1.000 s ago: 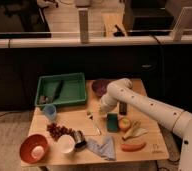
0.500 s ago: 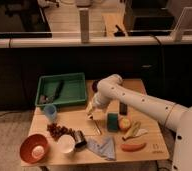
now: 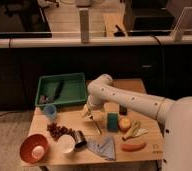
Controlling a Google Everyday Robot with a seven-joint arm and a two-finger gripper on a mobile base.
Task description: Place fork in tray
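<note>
1. Camera view: the tool (image 3: 87, 112) hangs low over the table (image 3: 144, 149), just in front of the green tray (image 3: 62, 91); whether it is open or closed, I cannot tell.
2. The fork (image 3: 95, 125) lies on the table just below the tool, beside the green sponge (image 3: 112, 121), outside the tray.

White, smooth, rounded arm segments (image 3: 134, 102) joining at a bulbous elbow above the table (image 3: 139, 155), widening into a big white shell at the right table edge. Pale gripper (image 3: 87, 112) showing at arm tip, near table middle.
</note>
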